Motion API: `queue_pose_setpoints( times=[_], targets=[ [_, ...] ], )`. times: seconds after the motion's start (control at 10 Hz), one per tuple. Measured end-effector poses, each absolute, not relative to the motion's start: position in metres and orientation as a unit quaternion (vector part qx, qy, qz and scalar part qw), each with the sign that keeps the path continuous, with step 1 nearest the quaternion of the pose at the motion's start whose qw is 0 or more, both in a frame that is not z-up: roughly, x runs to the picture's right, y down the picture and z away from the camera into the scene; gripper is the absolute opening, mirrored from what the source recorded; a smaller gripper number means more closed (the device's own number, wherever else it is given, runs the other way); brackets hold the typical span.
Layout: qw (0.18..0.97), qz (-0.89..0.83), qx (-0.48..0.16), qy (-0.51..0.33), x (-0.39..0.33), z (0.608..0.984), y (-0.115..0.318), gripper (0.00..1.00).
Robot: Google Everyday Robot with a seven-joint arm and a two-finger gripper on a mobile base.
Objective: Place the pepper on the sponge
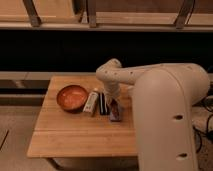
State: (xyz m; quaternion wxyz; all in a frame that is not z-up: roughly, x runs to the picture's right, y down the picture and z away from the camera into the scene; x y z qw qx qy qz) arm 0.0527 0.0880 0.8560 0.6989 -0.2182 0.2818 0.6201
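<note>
You're at the set-down: gripper [113, 99] sits low over the sponge [116, 117] toward the right edge of the worktop [75, 136], pepper [115, 107] looks to be on top of it, can't tell whether it's gripped or freed, so next calls for making sure the gripper is open before any lift.

The bench [75, 137] is carrying a bowl [71, 97], carton [91, 101], black striped block [102, 103] and sponge [115, 115]; the end effector [113, 102] is hovering over the sponge.

The white arm [135, 75] reaches out from the large body [170, 115], bends at the elbow and turns downward. The end effector [113, 103] hangs low under the wrist, pointing down.
</note>
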Motion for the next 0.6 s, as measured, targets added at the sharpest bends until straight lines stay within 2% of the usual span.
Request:
queue_pose_setpoints(
  times=[0.2, 0.6],
  targets=[
    [0.701, 0.618, -0.216, 0.283, 0.0541, 0.8570, 0.0863, 0.04],
    [0.701, 0.618, -0.216, 0.283, 0.0540, 0.8570, 0.0862, 0.04]
  ],
)
